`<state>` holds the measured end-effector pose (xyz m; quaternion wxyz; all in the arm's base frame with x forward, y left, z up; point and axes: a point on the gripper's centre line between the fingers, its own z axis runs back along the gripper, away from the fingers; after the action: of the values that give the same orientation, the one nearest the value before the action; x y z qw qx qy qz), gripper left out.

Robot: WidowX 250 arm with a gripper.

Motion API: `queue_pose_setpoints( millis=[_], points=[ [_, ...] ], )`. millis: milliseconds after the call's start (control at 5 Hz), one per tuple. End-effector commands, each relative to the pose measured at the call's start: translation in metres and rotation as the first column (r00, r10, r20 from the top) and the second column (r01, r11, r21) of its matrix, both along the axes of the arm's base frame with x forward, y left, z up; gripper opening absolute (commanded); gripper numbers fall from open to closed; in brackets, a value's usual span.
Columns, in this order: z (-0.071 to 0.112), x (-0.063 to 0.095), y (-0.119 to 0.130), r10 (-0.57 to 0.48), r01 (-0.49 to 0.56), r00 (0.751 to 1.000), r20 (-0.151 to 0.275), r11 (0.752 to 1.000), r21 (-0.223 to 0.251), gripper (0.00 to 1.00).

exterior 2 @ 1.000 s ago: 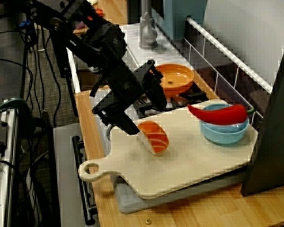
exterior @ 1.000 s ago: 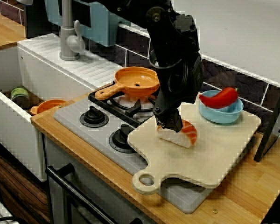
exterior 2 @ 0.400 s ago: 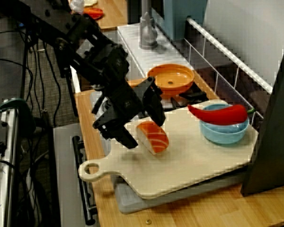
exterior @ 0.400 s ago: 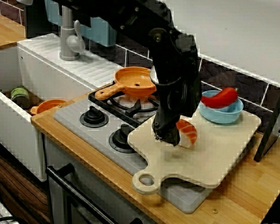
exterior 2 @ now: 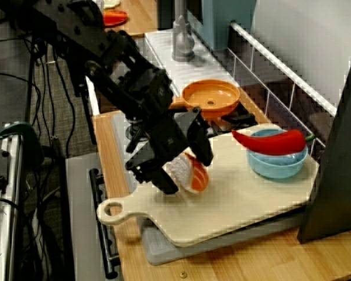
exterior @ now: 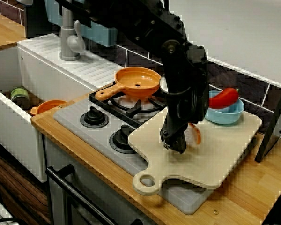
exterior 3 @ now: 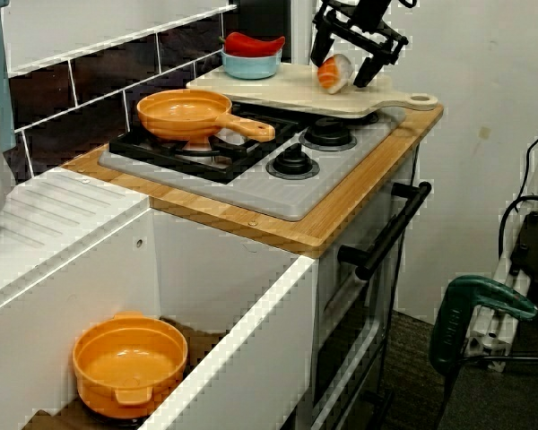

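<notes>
A piece of salmon sushi (exterior 2: 190,174) lies on the pale wooden cutting board (exterior 2: 240,199) that rests over the right side of the toy stove. My black gripper (exterior 2: 184,167) is open and lowered over the sushi, one finger on either side of it. From the sink end, the sushi (exterior 3: 334,72) shows between the spread fingers of the gripper (exterior 3: 343,67). From the front, the gripper (exterior: 178,140) and arm hide most of the sushi (exterior: 195,133). I cannot tell whether the fingers touch it.
A blue bowl (exterior: 227,115) holding a red pepper (exterior: 225,97) stands at the board's far right corner. An orange pan (exterior: 136,82) sits on the back burner. The sink holds an orange bowl (exterior 3: 130,363) and a green can (exterior: 19,96). A dark panel (exterior 2: 339,146) stands at the right.
The gripper has moved from the sushi's left side, down and toward the front of the board, so that its fingers now straddle the sushi. The sushi has shifted slightly.
</notes>
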<state>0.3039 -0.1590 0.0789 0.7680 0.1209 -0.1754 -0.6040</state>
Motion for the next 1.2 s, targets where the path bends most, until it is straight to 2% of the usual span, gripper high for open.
queue_pose_setpoints(
  millis=[0,200,400,600,1000],
  points=[
    [0.01,0.012,0.001,0.008,-0.008,1.0,0.017,1.0,-0.017,1.0],
    [0.012,0.017,0.004,0.029,-0.028,0.999,0.019,0.999,-0.029,0.32],
    [0.017,0.018,0.008,0.037,-0.036,0.999,0.015,0.998,-0.049,0.0],
    [0.029,0.021,0.016,0.053,-0.052,0.998,0.015,0.997,-0.058,0.0],
    [0.054,0.038,0.042,0.143,-0.138,0.989,0.046,0.986,-0.089,0.0]
  ],
)
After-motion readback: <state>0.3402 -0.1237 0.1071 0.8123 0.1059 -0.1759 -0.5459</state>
